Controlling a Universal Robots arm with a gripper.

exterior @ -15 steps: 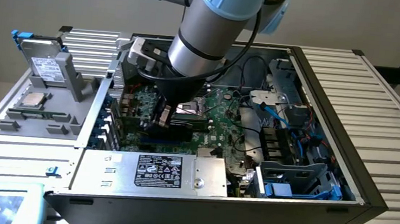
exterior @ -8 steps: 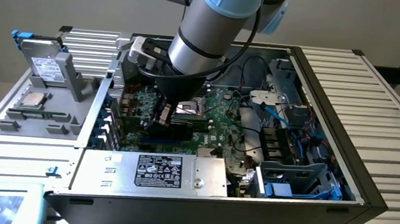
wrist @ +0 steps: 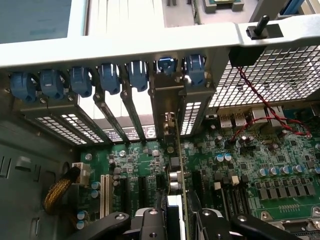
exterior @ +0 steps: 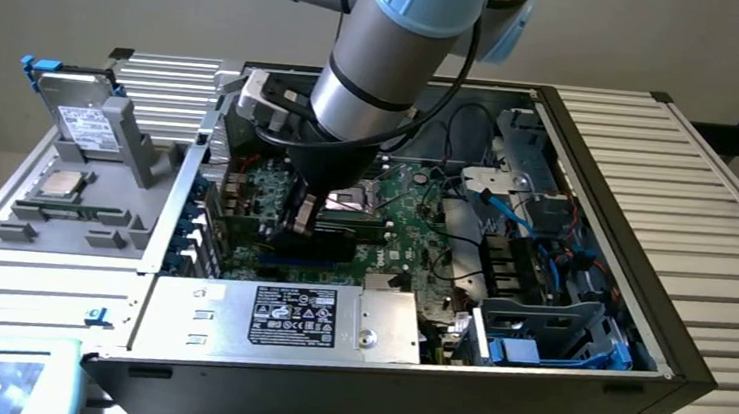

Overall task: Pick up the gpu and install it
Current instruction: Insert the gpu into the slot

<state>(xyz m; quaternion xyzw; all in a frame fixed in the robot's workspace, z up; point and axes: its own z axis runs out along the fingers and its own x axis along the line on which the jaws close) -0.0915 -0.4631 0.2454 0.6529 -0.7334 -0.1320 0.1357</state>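
Open computer case [exterior: 367, 398], gpu [wrist: 177, 147] upright and edge-on in the hand's [wrist: 177, 225] grip

The arm [exterior: 368, 76] points steeply down, its end effector [wrist: 179, 227] clamped on the gpu [wrist: 180, 200].

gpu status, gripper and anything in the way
gripper closed on gpu inside the case. gpu upright over motherboard, bracket end at rear slot row. nothing seen blocking it.
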